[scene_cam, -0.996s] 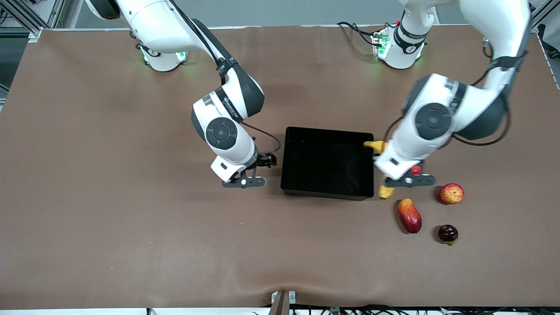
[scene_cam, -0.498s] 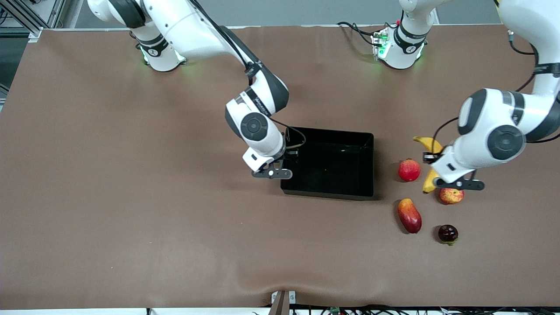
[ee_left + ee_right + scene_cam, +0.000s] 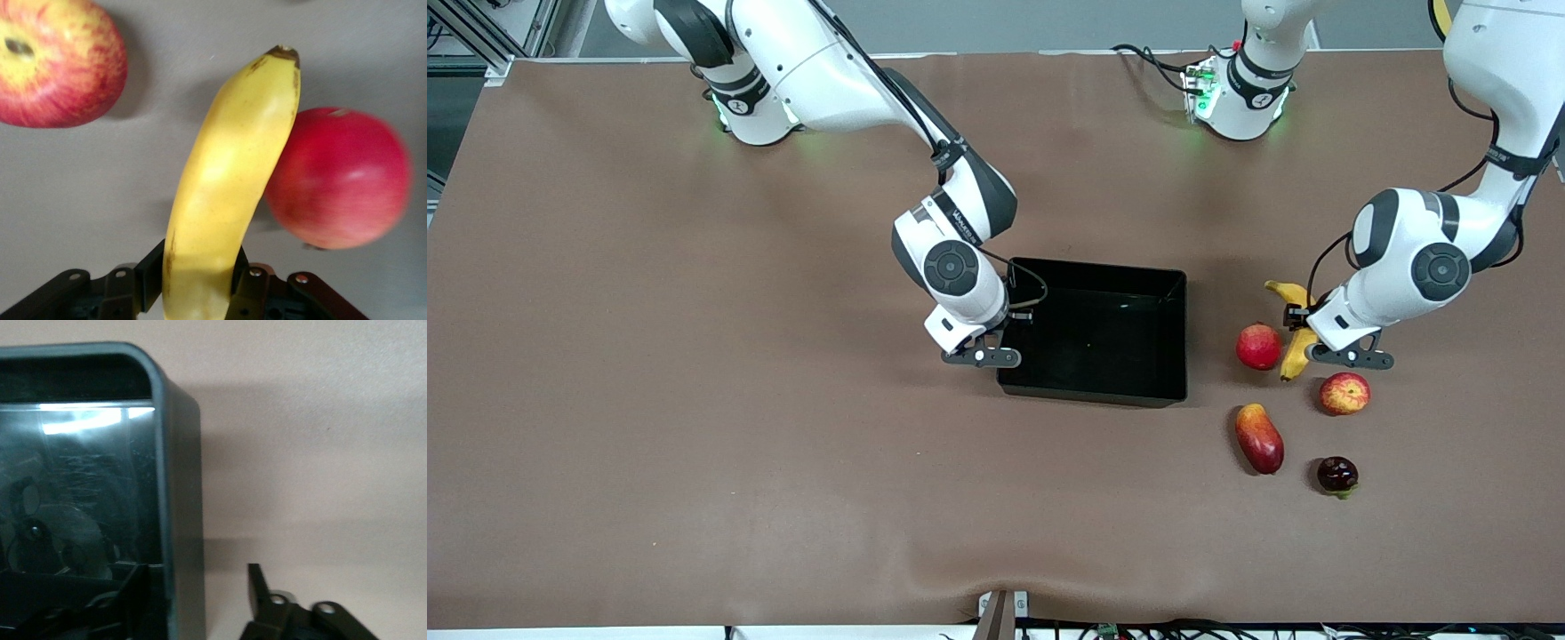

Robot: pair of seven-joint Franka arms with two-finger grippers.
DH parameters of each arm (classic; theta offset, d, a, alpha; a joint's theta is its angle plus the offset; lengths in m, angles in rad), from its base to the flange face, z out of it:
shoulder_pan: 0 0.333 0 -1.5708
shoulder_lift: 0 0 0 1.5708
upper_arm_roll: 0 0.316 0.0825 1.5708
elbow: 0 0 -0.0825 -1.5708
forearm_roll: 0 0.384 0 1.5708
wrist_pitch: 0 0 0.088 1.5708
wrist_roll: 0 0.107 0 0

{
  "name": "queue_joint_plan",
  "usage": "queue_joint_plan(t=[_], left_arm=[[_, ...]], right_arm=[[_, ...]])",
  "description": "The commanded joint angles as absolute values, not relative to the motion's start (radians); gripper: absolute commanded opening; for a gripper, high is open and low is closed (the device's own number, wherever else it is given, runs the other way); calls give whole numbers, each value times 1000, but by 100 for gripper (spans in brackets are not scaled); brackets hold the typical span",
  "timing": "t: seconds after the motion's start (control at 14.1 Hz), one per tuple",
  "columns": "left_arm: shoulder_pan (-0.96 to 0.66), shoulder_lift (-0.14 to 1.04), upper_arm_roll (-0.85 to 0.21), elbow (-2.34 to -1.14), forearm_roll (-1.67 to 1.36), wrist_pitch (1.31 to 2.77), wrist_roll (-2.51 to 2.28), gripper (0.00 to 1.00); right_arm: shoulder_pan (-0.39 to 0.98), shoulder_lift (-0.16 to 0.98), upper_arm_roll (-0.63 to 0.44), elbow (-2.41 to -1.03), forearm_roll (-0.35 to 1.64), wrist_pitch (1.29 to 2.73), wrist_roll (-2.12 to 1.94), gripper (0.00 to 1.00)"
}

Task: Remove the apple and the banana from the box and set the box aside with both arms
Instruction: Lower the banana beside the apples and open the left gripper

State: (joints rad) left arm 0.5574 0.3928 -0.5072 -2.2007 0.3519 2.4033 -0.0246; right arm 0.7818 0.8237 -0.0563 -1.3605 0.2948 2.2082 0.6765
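The black tray (image 3: 1178, 333) sits mid-table. My right gripper (image 3: 1003, 342) is open and straddles the tray wall (image 3: 177, 520) at the right arm's end, one finger (image 3: 127, 587) inside and the other outside with a gap. My left gripper (image 3: 1307, 342) is shut on the yellow banana (image 3: 1292, 354), low over the table toward the left arm's end. In the left wrist view the gripper (image 3: 198, 280) clamps the banana (image 3: 227, 180). The red-and-yellow apple (image 3: 1344, 393) lies just nearer the camera and also shows in the left wrist view (image 3: 57, 60).
A plain deep-red round fruit (image 3: 1259, 346) lies between the tray and the banana, close against it in the left wrist view (image 3: 340, 177). A mango (image 3: 1259, 437) and a small dark fruit (image 3: 1337, 475) lie nearer the camera.
My left gripper carried the banana from beside the tray toward the left arm's end, uncovering the deep-red fruit. My right gripper moved from beside the tray onto its wall.
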Motion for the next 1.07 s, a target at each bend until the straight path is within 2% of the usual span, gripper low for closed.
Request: queue_joint_plan(t=[0.0,0.21,0.28,0.36,0.43,0.64,0.85,1.0], left_arm=[[630,463,-517,-2200,464,2494,-2,0],[673,518,-517,-2189,518,2539,-2,0],[673,518,-517,-2187,518,2539,-3,13],[673,517,-518,-2187,518,2539,-8,70],[673,508,-520,-2189,518,2537,-3,100],[673,422,-543,-2186,512,2511,-8,100],[675,290,-581,-2183,457,2445,-17,100],[675,214,-612,-2130,382,2325,-15,100]], right_arm=[[807,828,-63,-1339,302,2217,738,0],[811,825,-64,-1342,299,2217,739,0],[811,822,-66,-1344,298,2215,738,0],[810,819,-66,-1342,298,2214,738,0],[808,815,-66,-1342,298,2212,736,0],[796,763,-74,-1345,290,2183,733,0],[749,669,-94,-1345,290,2091,719,0],[681,617,-94,-1345,290,2021,680,0]])
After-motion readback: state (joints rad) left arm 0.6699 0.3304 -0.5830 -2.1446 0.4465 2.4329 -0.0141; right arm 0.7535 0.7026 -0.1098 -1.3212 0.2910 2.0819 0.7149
